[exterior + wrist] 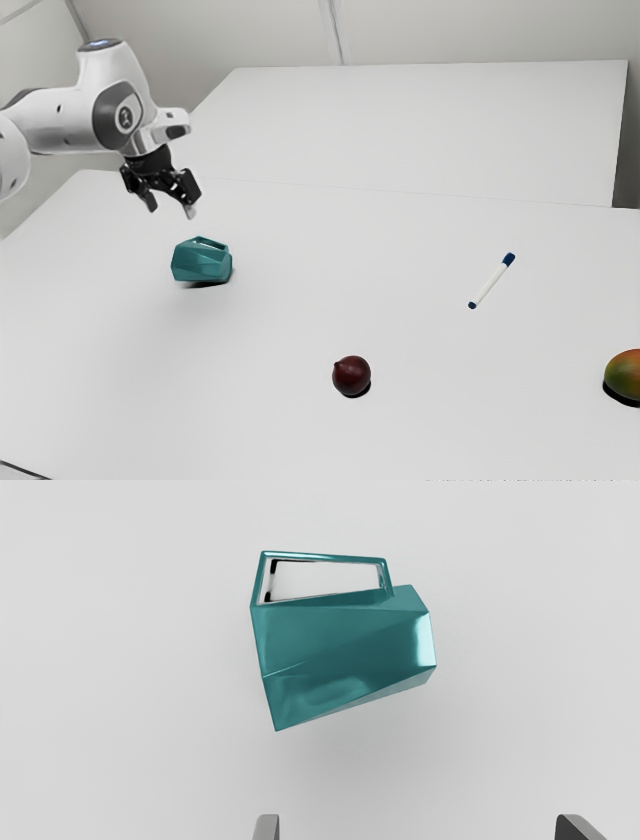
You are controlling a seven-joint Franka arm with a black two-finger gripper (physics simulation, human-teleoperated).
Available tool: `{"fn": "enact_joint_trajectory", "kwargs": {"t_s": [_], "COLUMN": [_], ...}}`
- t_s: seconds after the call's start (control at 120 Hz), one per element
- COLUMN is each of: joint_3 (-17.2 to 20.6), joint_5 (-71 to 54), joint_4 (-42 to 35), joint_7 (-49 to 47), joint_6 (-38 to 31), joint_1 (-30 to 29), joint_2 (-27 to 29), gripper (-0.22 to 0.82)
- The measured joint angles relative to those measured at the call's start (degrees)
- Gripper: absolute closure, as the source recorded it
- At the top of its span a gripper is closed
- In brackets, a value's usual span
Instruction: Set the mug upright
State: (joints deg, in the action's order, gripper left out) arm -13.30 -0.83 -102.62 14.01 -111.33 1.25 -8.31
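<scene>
Gripper (171, 208) is up off the table (230, 400), jaws spread wide, nothing between. Below it, the teal faceted mug (345, 640) lies on its side. I'd centre over the body, keep fingers off the handle (325, 556), pinch firmly, lift, rotate, seat base flat, release.

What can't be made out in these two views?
- Inside of the faceted teal mug: hidden by its own walls, both views.
- Orange-green oval fruit: partly cut off by the exterior view's right edge.
- White marker with blue cap: any lettering too small, exterior view.
- Black two-finger gripper: all but its fingertips cut off by the wrist view's bottom edge.
</scene>
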Motion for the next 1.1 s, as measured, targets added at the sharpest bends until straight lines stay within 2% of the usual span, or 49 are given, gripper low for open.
{"fn": "enact_joint_trajectory", "kwargs": {"t_s": [0.125, 0.308, 0.5, 0.675, 0.867, 1.1], "joint_3": [-2.6, -2.7, -3.1, -3.3, -3.3, -3.5], "joint_5": [2.1, 11.6, 20.5, 28.5, 36.6, 44.5], "joint_4": [0.1, 4.2, 14.6, 19.8, 21.5, 20.5], "joint_7": [1.3, 6.5, 15.9, 23.7, 30.3, 36.1], "joint_6": [-0.8, 0.0, 7.4, 14.7, 20.5, 23.1], "joint_1": [0.4, -9.1, -13.1, -16.0, -18.7, -19.1], "joint_2": [-0.3, -4.5, -13.7, -20.5, -25.6, -28.9], "gripper": [0.00, 0.00, 0.00, 0.00, 0.00, 0.00]}}
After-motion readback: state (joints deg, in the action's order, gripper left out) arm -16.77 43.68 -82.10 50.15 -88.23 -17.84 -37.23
